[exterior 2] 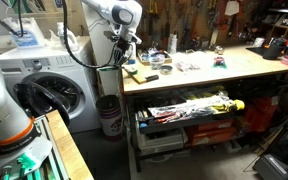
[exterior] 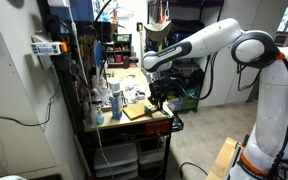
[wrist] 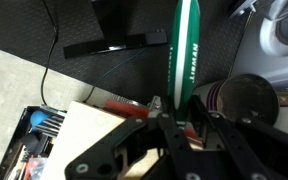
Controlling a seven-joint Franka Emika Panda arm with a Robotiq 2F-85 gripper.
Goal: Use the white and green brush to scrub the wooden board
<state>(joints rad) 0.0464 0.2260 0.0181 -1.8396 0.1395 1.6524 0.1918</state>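
Note:
In the wrist view my gripper [wrist: 174, 108] is shut on the white and green brush [wrist: 186, 45]. Its green handle with a white stripe sticks out away from the jaws. The bristle end is hidden between the fingers. The light tan wooden board [wrist: 84, 130] lies just below and left of the jaws. In both exterior views the gripper [exterior: 159, 97] [exterior 2: 127, 60] hangs beside the board [exterior: 136, 112] [exterior 2: 140, 75], at the end of the workbench. The brush is too small to make out there.
White and blue bottles [exterior: 115, 101] stand beside the board. A black-handled tool [wrist: 119, 103] lies at the board's edge and a dark round object [wrist: 249, 100] is close by. A washing machine [exterior 2: 44, 85] stands beside the bench, with small items on the worktop [exterior 2: 199, 65].

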